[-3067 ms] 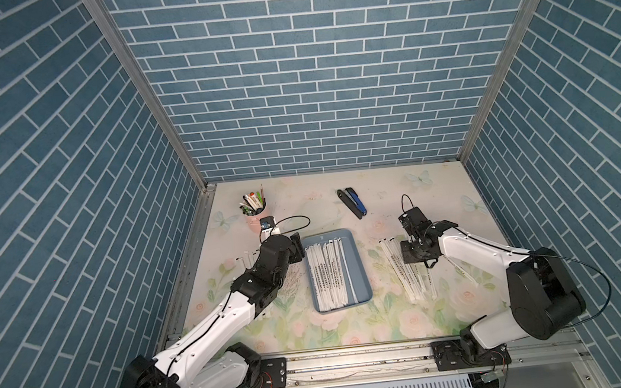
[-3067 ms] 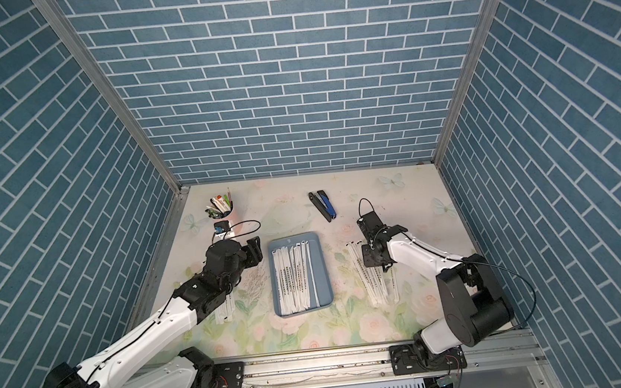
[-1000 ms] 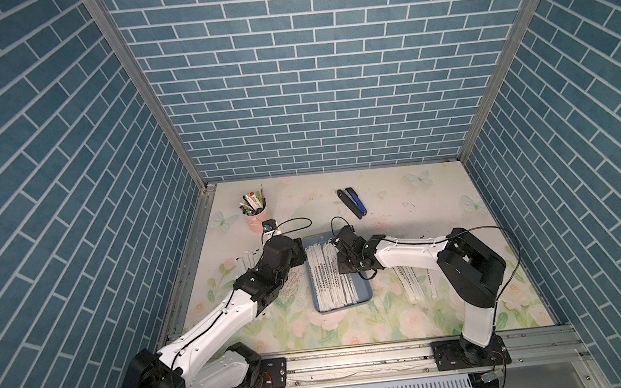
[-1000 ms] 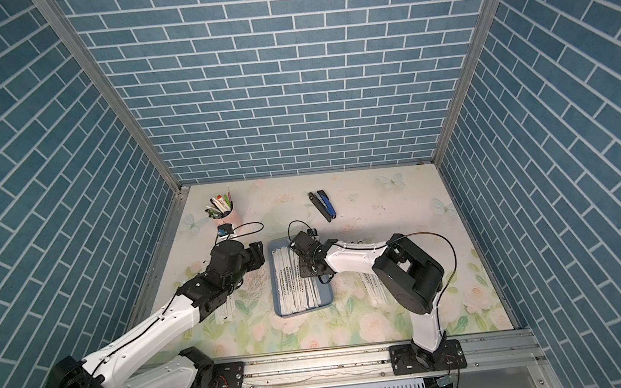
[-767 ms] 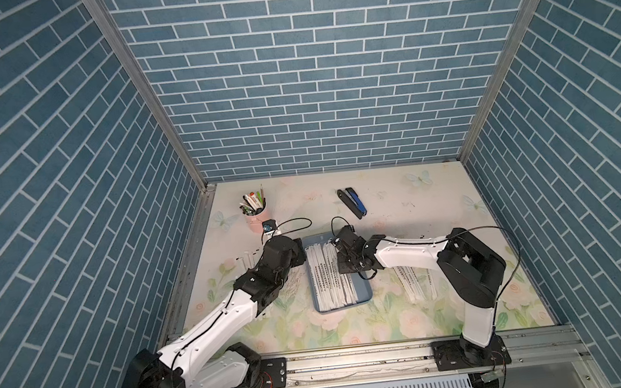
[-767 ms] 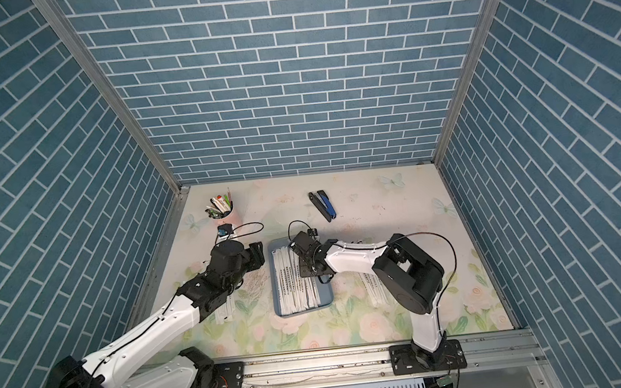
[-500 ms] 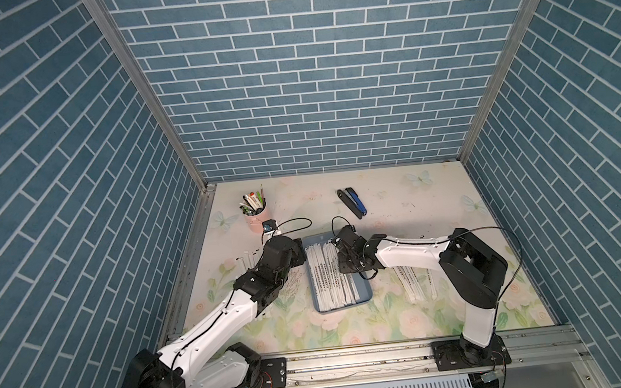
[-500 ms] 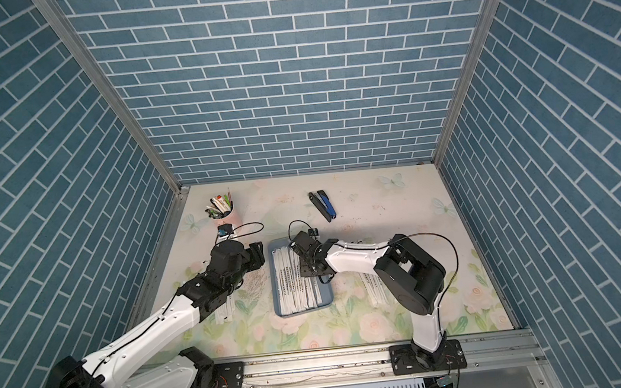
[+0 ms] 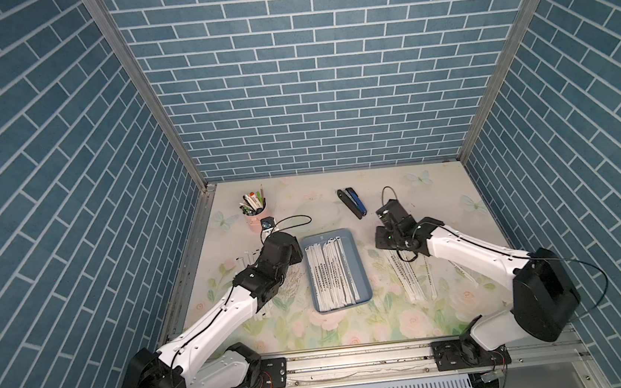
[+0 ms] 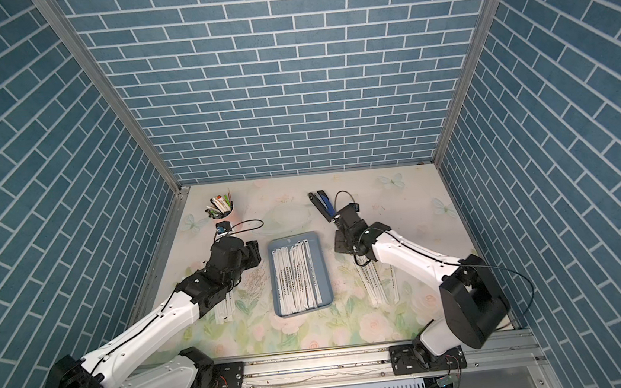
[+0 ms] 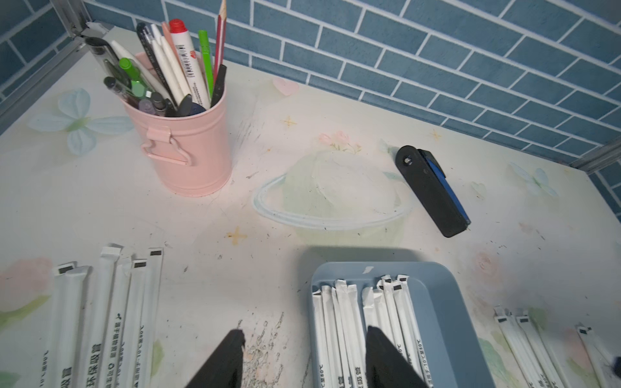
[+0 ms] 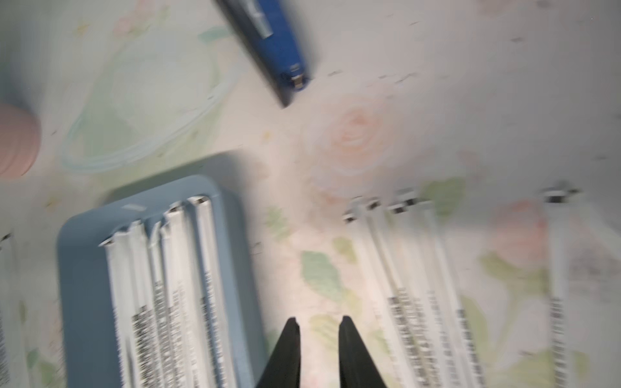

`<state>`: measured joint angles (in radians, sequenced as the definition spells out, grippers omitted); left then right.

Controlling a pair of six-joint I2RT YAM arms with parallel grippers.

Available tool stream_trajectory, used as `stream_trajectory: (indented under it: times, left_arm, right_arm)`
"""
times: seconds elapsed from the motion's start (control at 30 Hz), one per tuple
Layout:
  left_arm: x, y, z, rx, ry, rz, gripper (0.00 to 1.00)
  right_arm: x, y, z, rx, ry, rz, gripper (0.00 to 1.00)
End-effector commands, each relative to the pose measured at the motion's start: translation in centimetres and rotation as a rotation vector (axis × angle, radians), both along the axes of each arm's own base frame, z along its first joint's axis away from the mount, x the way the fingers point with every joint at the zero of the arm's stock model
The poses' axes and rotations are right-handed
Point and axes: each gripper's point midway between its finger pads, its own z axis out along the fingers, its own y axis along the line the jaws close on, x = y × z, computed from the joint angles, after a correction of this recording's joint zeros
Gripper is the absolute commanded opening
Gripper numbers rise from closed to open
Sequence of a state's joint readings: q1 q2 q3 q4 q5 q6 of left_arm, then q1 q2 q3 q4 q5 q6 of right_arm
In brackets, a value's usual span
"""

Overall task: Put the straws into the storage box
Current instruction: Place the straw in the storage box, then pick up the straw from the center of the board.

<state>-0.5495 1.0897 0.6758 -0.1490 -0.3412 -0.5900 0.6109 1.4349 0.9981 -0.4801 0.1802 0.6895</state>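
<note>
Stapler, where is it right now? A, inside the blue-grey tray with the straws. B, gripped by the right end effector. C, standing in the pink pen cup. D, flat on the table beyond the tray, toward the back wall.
D: in both top views the blue-and-black stapler lies flat on the table, past the far end of the storage box and apart from it.
</note>
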Motion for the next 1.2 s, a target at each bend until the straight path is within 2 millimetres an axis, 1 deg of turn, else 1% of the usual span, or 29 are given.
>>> stream_trajectory:
  times: [0.0,0.07,0.1,0.2,0.33,0.43,0.5,0.57,0.7,0.87,1.17]
  left_arm:
    - [-0.5,3.8,-1.5,0.048,0.084,0.097,0.59]
    - [-1.0,5.9,-2.8,0.039,0.145,0.156,0.54]
    - [-1.4,6.8,-3.6,0.032,0.181,0.18,0.51]
    - [-2.4,8.1,-6.3,0.003,0.265,0.214,0.46]
    - [-2.7,8.7,-8.7,-0.015,0.341,0.229,0.36]
    - [-2.6,8.7,-10.4,-0.001,0.402,0.223,0.3]
    - [-2.6,8.8,-11.5,0.014,0.437,0.225,0.28]
    - [-2.6,8.9,-12.4,0.027,0.467,0.227,0.24]
    - [-2.4,8.9,-13.6,0.045,0.503,0.226,0.22]
    - [-2.1,9.0,-14.0,0.068,0.516,0.225,0.23]
    - [-2.6,9.3,-14.8,0.089,0.536,0.22,0.21]
  right_arm:
    - [-1.8,-4.1,-1.4,-0.135,0.068,0.037,0.23]
    - [-1.8,-4.7,-1.3,-0.121,0.057,0.023,0.23]
    - [-1.7,-4.6,-1.3,-0.107,0.054,0.021,0.23]
    - [-1.3,-3.5,-1.6,-0.048,0.051,0.02,0.23]
    - [-0.8,-2.4,-1.8,-0.004,0.046,0.03,0.23]
    - [-0.4,-2.4,-1.4,-0.016,0.029,0.043,0.23]
    - [-0.2,-2.4,-1.2,-0.025,0.02,0.048,0.23]
    - [-0.1,-2.4,-1.2,-0.025,0.016,0.05,0.23]
    - [-0.3,-2.3,-1.5,-0.017,0.017,0.051,0.23]
    - [-0.4,-2.4,-1.7,-0.018,0.021,0.053,0.23]
    - [-0.2,-2.3,-1.8,-0.018,0.02,0.053,0.23]
